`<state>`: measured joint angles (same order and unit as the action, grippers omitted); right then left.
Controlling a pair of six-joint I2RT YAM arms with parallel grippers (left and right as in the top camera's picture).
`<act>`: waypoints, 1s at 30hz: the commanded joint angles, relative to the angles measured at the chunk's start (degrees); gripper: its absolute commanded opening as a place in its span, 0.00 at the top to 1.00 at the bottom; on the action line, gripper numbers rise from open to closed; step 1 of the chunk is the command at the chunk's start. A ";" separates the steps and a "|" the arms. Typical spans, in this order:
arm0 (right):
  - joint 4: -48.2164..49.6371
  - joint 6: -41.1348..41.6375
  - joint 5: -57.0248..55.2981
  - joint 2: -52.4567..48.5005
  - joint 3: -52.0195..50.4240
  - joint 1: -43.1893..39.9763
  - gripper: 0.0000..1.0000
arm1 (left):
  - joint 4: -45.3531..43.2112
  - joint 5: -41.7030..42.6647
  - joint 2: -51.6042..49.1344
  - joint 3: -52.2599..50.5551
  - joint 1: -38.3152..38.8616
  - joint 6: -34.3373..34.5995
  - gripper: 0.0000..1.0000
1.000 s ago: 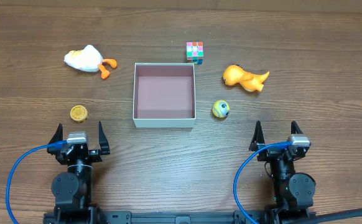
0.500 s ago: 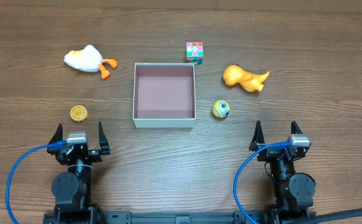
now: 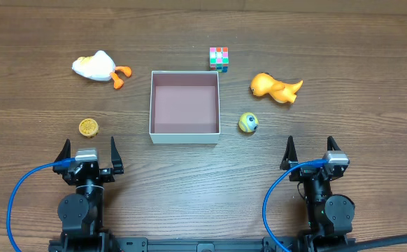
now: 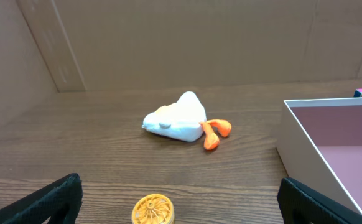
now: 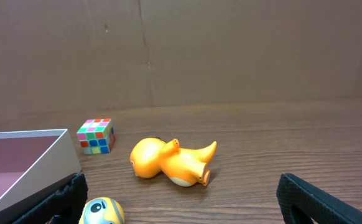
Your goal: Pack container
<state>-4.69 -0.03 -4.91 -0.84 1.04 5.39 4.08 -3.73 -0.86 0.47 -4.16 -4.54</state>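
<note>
The container [image 3: 184, 137] is a square white box with a pink inside, empty, at the table's middle; it also shows in the left wrist view [image 4: 305, 149] and the right wrist view [image 5: 44, 158]. Around it lie a white duck toy [image 3: 95, 66] [image 4: 175, 118], a yellow disc [image 3: 88, 127] [image 4: 153, 210], a colourful cube [image 3: 219, 59] [image 5: 96, 136], an orange dinosaur toy [image 3: 273, 87] [image 5: 168, 163] and a yellow ball [image 3: 248, 123] [image 5: 101, 211]. My left gripper [image 3: 89, 150] [image 4: 181, 208] and right gripper [image 3: 314, 150] [image 5: 181, 208] are open and empty near the front edge.
Cardboard walls stand behind the wooden table [image 3: 189, 189]. Blue cables [image 3: 22, 189] loop beside each arm base at the front.
</note>
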 commanded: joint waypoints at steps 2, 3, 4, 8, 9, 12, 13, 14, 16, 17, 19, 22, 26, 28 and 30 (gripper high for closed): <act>0.48 -0.22 -0.11 0.57 -0.59 0.07 0.00 | -0.17 -0.72 0.24 -0.20 -0.33 0.90 0.00; 0.55 -0.22 -0.13 0.57 -0.59 0.07 0.00 | -0.17 -0.72 0.24 -0.20 -0.33 0.90 0.00; 0.85 -0.22 -0.11 0.57 -0.59 0.07 0.00 | -0.17 -0.72 0.24 -0.20 -0.33 0.90 0.00; 1.03 2.95 0.35 0.57 -0.55 0.07 0.00 | -0.17 -0.72 0.24 -0.20 -0.33 0.90 0.00; 1.11 3.98 0.48 0.57 -0.42 0.07 0.00 | -0.17 -0.72 0.24 -0.20 -0.33 0.90 0.00; -0.46 6.08 2.64 0.57 1.97 0.07 0.00 | -0.17 -0.72 0.24 -0.20 -0.33 0.90 0.00; -1.64 6.08 3.37 0.55 3.37 0.07 0.00 | -0.17 -0.72 0.24 -0.20 -0.33 0.90 0.00; -3.23 6.08 3.96 0.46 4.90 0.07 0.00 | -0.17 -0.72 0.24 -0.20 -0.33 0.90 0.00; -7.02 6.10 6.21 -0.17 8.26 0.07 0.00 | -0.17 -0.72 0.24 -0.20 -0.33 0.90 0.00; -9.11 6.12 7.74 -0.81 10.01 0.07 0.00 | -0.17 -0.72 0.24 -0.20 -0.33 0.90 0.00; -13.27 8.00 10.47 -3.06 13.94 0.07 0.00 | -0.17 -0.72 0.24 -0.20 -0.33 0.90 0.00; -16.37 9.09 15.30 -8.46 19.87 0.07 0.00 | -0.17 -0.72 0.24 -0.20 -0.33 0.90 0.00; -17.49 11.43 25.92 -21.70 29.62 0.07 0.00 | -0.17 -0.72 0.24 -0.20 -0.33 0.90 0.00; -18.82 13.14 30.40 -27.04 33.40 0.07 0.00 | -0.17 -0.72 0.24 -0.20 -0.33 0.90 0.00; -22.99 13.84 37.11 -35.17 39.95 0.07 0.00 | -0.17 -0.72 0.24 -0.20 -0.33 0.90 0.00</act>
<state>-23.99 10.96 19.51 -27.16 32.42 5.34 4.08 -3.73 -0.86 0.45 -4.16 -4.54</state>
